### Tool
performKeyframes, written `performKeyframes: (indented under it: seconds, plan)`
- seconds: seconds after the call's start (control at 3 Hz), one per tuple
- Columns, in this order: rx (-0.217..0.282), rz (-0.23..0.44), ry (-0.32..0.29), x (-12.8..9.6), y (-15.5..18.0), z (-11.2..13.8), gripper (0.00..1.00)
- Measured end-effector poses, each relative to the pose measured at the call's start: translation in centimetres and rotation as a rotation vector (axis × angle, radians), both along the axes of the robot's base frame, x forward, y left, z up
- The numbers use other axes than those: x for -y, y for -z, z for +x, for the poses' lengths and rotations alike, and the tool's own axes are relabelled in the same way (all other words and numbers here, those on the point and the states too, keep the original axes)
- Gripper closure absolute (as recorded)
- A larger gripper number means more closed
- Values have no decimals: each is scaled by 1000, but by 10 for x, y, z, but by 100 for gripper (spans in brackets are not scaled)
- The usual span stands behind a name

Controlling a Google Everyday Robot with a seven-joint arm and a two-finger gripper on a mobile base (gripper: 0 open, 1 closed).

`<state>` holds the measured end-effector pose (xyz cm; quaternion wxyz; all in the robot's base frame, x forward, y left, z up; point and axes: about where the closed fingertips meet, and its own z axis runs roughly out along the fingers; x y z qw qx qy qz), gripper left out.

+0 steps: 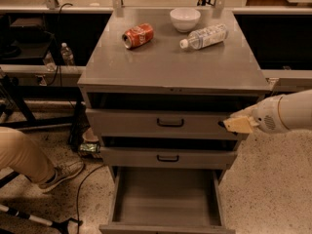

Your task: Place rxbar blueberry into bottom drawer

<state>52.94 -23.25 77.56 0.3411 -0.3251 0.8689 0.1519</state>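
The bottom drawer is pulled out at the foot of the grey cabinet; it is a wide plain grey tray with nothing lying in it. My gripper, cream-coloured on a white arm, reaches in from the right. It hangs in front of the right end of the top drawer, well above the bottom drawer's right side. A small dark speck shows at its tip. The rxbar blueberry is not visible as such; it does not lie on the cabinet top or in the drawer.
On the cabinet top lie a crushed red can, a white bowl and a clear plastic bottle. The middle drawer stands slightly out. A person's leg and shoe are at the left. Cables run on the floor.
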Motion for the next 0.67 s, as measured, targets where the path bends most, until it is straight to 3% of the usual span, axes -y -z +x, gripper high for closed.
performKeyframes:
  seconds: [0.67]
  plan:
    - [-247,218,-14,-8,166,-42,100]
